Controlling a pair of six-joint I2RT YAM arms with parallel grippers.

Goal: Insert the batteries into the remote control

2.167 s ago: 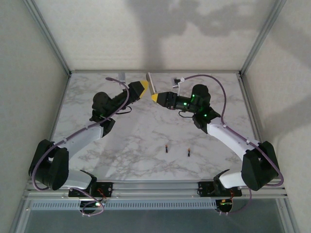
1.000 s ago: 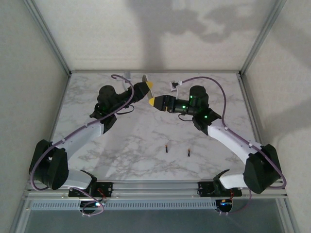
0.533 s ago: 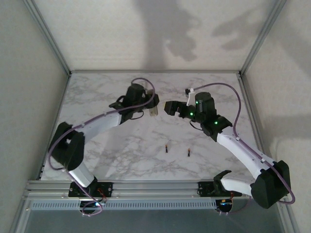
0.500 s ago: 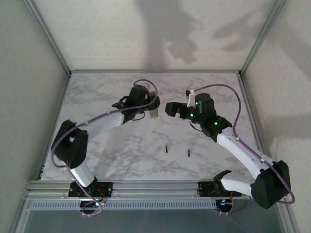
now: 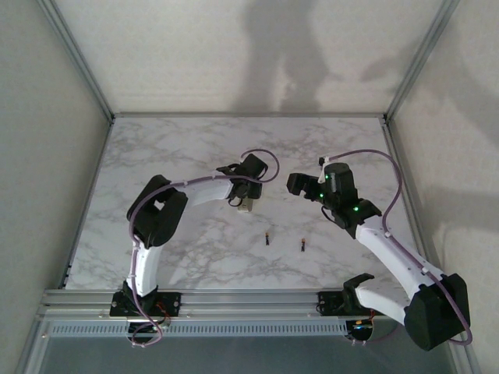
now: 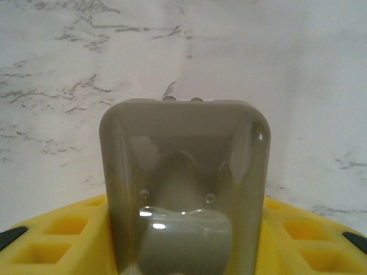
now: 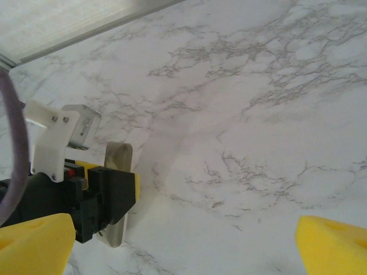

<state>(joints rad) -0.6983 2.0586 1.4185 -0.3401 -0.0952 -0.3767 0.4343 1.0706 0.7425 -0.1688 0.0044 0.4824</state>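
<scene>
Both arms have swung in from the far edge of the desk [image 5: 156,156] toward its middle since the earlier frames. We see both arms now bent at the elbow, the right arm more sharply.

Left tool [image 5: 247,204] is clamped on the remote control [image 5: 246,206]. In the left wrist view the yellow fingers [image 6: 57,238] sit on either side of the remote control, with its greyish-tan face toward the camera. From the right wrist view it stands roughly upright, edge-on. We can't tell if its lower end touches the desk.

Right tool [image 5: 295,185] is spread wide with nothing between its fingers, and sits apart from the left tool, to its right.

Left battery [image 5: 267,238] and right battery [image 5: 302,245] lie loose on the desk, a little apart from each other and nearer the arm bases than the remote control.

Desk top is white marble with grey veining. Plain pale walls enclose it, with aluminium posts [image 5: 78,58] at the back corners. An aluminium rail [image 5: 249,300] carries the arm bases along the near edge. Soft arm shadows fall on the back wall [image 5: 234,54].
</scene>
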